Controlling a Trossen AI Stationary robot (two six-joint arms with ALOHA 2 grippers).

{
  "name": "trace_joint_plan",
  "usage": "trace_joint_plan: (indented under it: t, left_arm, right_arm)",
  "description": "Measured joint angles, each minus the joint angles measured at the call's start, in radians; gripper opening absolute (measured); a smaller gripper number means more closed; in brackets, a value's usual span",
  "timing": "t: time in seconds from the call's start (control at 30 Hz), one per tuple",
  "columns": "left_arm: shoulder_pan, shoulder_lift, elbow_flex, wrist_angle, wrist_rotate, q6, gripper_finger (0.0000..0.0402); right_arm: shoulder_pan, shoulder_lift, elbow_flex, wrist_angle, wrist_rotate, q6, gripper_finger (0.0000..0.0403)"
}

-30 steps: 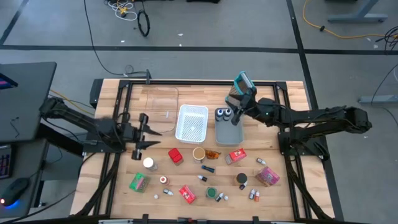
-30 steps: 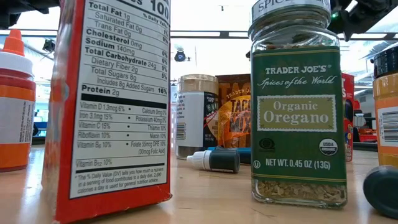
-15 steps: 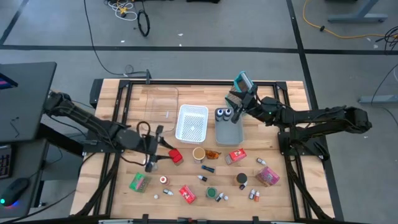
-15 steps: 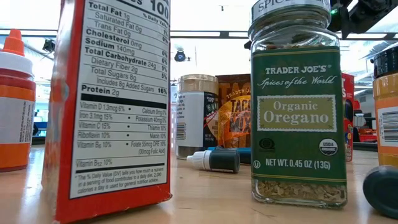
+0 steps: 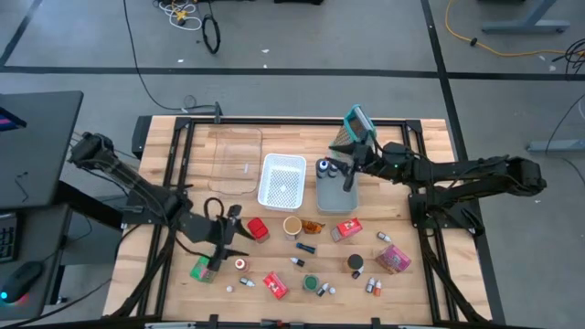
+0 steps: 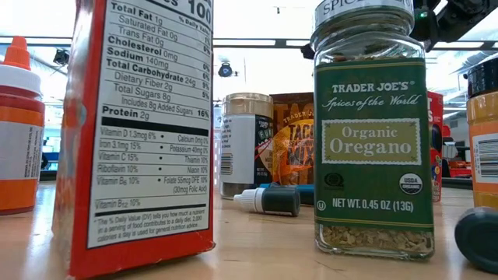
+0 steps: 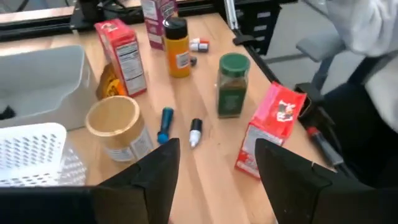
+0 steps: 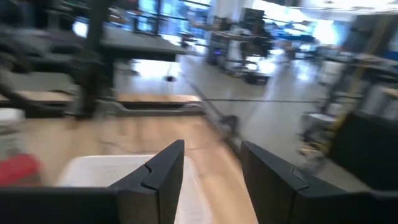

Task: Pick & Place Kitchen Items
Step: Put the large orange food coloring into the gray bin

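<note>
**Left gripper (image 5: 224,251) spread wide, empty, well above the front-left items**

Has swung forward from the left middle of the table (image 5: 420,137) within the last second, widening its fingers (image 7: 168,162) on the way. Holds nothing. Suggests a pick about to begin, with no kitchen item yet lifted.

Hangs above a green packet (image 5: 203,268) and a small round jar (image 5: 241,264). Faces a tan jar (image 7: 115,118), an oregano jar (image 7: 233,84) and a red packet (image 7: 273,130).

Sits well back from the front edge, so ample room there. Has bare wood on its left side. Stays well apart from the right gripper (image 5: 348,178), parted and empty over the grey bin (image 5: 336,196).
</note>
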Motion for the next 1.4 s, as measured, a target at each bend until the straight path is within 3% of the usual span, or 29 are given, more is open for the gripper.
trace_joint_plan:
  t: [0.17,0.47,0.6,0.9,1.4]
  left_arm:
    - [-0.045,0.002,-0.049,0.017,-0.013,-0.111,0.022]
    - [-0.078,0.002,-0.203,0.174,-0.011,-0.208,0.022]
    - [-0.078,0.002,-0.242,0.262,0.038,-0.218,0.022]
    - [-0.082,0.005,-0.242,0.268,0.088,-0.173,0.022]
    - [-0.08,0.202,-0.24,0.33,0.124,-0.2,0.0219]
  right_arm:
    - [0.0,0.0,0.0,0.017,-0.084,0.044,0.0169]
    - [0.0,0.0,0.0,-0.007,-0.086,0.086,0.0169]
    - [0.0,0.0,0.0,-0.018,-0.085,0.089,0.0169]
    - [0.018,0.0,0.0,-0.019,-0.084,0.103,0.0169]
    - [0.025,0.0,0.0,-0.029,-0.084,0.106,0.0169]
